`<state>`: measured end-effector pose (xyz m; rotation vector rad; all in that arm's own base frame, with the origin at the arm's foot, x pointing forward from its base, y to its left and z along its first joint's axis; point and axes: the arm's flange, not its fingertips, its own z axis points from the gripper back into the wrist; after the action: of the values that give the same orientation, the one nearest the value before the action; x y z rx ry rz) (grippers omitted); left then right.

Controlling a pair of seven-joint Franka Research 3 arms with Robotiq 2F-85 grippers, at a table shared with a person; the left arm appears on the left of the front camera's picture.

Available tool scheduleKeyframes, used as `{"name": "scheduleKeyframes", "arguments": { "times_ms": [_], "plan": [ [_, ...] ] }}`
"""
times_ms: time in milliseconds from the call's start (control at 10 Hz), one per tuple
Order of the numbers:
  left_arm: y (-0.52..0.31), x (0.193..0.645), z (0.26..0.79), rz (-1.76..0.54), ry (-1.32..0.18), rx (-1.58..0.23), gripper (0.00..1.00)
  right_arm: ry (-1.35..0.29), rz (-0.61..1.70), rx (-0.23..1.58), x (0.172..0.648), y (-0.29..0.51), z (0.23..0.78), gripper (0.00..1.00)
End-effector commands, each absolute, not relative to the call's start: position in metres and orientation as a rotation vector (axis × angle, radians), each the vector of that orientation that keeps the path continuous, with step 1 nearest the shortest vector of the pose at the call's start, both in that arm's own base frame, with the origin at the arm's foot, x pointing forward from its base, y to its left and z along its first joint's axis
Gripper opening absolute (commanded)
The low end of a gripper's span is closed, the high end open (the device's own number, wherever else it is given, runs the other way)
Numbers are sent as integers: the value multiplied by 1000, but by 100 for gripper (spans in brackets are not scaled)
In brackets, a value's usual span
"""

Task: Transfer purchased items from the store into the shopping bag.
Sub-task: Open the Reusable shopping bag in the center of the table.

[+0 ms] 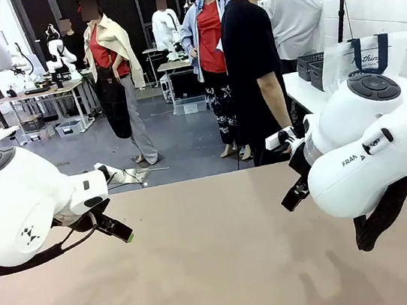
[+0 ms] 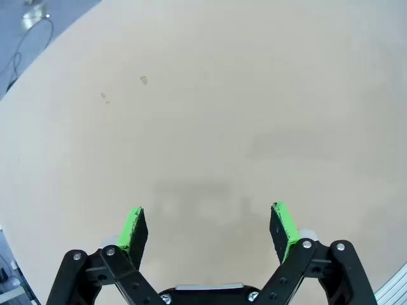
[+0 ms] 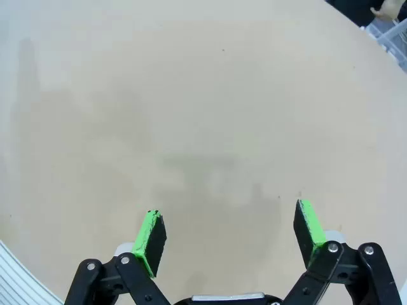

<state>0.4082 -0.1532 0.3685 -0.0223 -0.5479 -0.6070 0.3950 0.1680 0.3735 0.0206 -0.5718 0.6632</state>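
Observation:
The shopping bag, translucent white with navy strap handles, stands upright on a side table at the back right, behind my right arm. The purchased items are out of view. My left gripper hangs low over the left part of the tan table. In the left wrist view it is open, with nothing between the green pads. My right gripper hovers over the right part of the table. In the right wrist view it is open as well, and bare tabletop shows between its pads.
A person in a black shirt stands at the table's far edge, right of centre. Dark grey baskets sit beside the bag on the side table. Other people stand farther back on the grey floor.

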Motion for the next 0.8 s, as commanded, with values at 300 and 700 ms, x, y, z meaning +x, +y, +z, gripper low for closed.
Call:
{"name": "scheduleKeyframes", "arguments": {
  "times_ms": [300,700],
  "plan": [
    [-153,408,368,-607,-548,-22,100,-572,663,21,395,168,373,100],
    [-153,408,368,-607,-548,-22,100,-572,663,21,395,168,373,100]
  ]
}}
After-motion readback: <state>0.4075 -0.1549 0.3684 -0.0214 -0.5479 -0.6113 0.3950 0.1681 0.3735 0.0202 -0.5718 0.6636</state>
